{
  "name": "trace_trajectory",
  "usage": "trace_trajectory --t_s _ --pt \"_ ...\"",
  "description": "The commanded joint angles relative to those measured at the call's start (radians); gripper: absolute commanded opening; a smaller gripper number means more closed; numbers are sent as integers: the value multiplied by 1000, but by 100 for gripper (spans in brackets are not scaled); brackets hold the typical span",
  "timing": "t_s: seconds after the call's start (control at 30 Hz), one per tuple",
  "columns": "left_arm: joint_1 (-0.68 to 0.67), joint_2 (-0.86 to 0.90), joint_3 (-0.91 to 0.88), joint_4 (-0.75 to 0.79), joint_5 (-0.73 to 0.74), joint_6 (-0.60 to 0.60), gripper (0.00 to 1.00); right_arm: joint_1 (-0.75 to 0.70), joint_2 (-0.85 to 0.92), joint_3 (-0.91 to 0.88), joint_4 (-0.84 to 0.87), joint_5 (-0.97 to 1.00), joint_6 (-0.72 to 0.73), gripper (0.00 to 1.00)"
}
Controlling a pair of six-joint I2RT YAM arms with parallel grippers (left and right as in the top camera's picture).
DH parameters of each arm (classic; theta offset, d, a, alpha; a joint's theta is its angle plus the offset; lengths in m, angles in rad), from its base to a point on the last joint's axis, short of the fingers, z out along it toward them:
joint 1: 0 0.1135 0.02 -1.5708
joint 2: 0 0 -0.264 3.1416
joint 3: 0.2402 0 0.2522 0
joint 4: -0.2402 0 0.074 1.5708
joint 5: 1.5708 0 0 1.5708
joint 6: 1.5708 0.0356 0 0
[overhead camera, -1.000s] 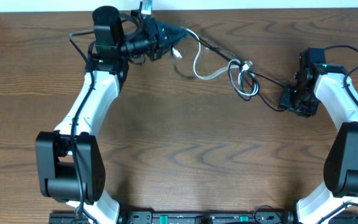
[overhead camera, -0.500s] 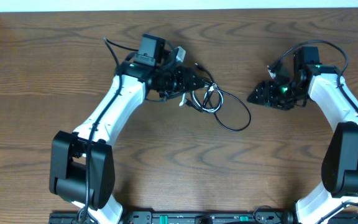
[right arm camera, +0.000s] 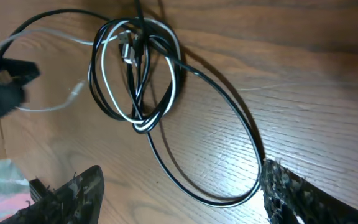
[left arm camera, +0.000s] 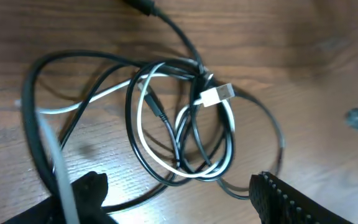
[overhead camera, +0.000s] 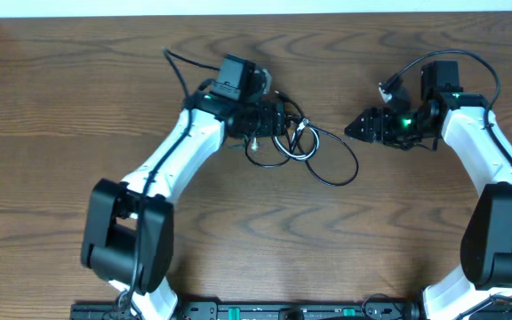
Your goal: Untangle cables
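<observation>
Heads up, you've got nothing readable in any of the three views: no text, label, brand or number on the cables [left arm camera: 216, 94], the robot arms [overhead camera: 185, 156] or the wooden tabletop [overhead camera: 265, 240].

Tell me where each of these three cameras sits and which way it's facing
Overhead: above the table, looking straight down; left arm, right arm and the tangled cables show.
Left wrist: on the left arm, looking down onto the tangle; left fingers frame the bottom edge.
Right wrist: on the right arm, looking down at the tangle; right fingers at the bottom.
Shared: both wrist views show the white cable looped among black ones.
</observation>
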State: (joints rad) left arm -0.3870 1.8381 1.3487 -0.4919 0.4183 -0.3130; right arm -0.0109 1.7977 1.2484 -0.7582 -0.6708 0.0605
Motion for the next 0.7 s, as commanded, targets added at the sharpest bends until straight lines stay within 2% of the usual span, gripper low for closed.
trace_trajectory --t_s 0.0,0.1,0.17,0.27,0.4,0.43,0.6,0.67 --pt "-34 37 -4 3 -146 31 76 21 -21 2 4 -18 5 78" --pt "-50 43 -4 16 -204 31 75 38 -21 2 8 -7 5 79" --pt "-49 43 -4 18 -240 31 69 52 -21 2 11 10 5 80" --pt "-23 42 11 -30 -324 31 67 67 -21 2 6 18 5 80" --pt "43 24 61 -124 -261 24 68 72 -21 2 43 18 5 81" --pt "58 8 68 -140 -253 24 69 72 -21 2 44 18 5 81" --pt "97 -55 69 -96 -230 25 85 72 -21 2 52 36 -2 83" --pt "94 -55 69 -76 -166 26 86 72 -21 2 52 36 -15 84"
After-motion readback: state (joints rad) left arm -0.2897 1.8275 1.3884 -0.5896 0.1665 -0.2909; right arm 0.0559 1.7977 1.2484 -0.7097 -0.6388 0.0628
